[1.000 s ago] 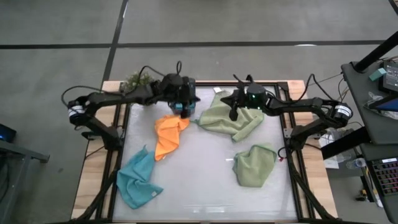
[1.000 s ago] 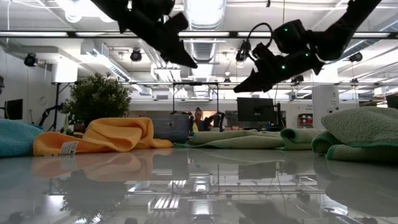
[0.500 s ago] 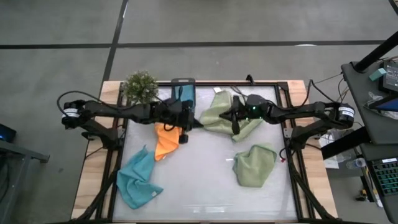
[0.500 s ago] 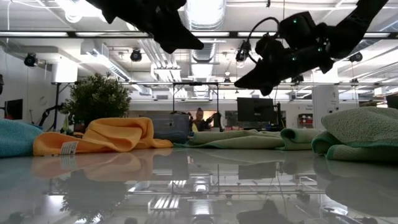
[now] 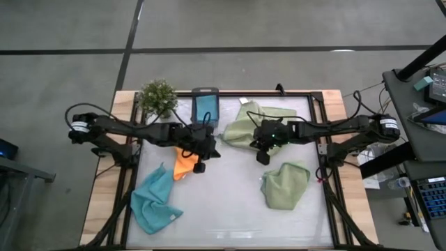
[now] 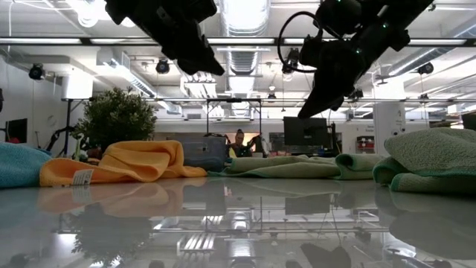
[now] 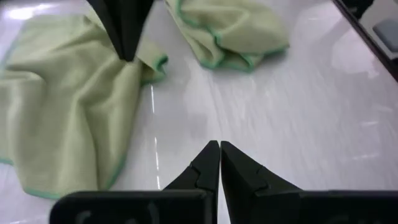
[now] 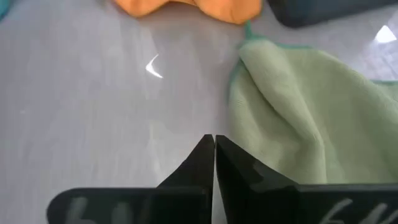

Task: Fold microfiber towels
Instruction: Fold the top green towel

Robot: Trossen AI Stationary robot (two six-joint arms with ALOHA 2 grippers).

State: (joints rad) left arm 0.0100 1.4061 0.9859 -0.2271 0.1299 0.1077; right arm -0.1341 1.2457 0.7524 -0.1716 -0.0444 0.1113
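Observation:
Both grippers hang shut in the air over the middle of the table, tips toward each other, touching nothing. My left gripper point(image 5: 209, 150) point(image 7: 219, 149) point(image 6: 216, 68) is above the orange towel point(image 5: 182, 166), whose far part the arm hides. My right gripper point(image 5: 259, 145) point(image 8: 209, 143) point(image 6: 305, 112) is over the near left edge of a spread, rumpled sage green towel point(image 5: 247, 125) point(image 8: 305, 118). A second sage green towel point(image 5: 286, 185) lies bunched near the right. A light blue towel point(image 5: 155, 199) lies crumpled near the left.
At the far edge stands a small dark grey box point(image 5: 205, 108) with light blue cloth in it, and left of it a potted plant point(image 5: 157, 97). Bare glossy tabletop point(image 5: 223, 202) lies between the light blue and the near sage green towel.
Both grippers have swung from the table's far edge toward its middle and near side, staying shut. The left has left the box and now hangs over the orange towel. The right has come off the far sage green towel's middle to its near left edge. The towels have not moved.

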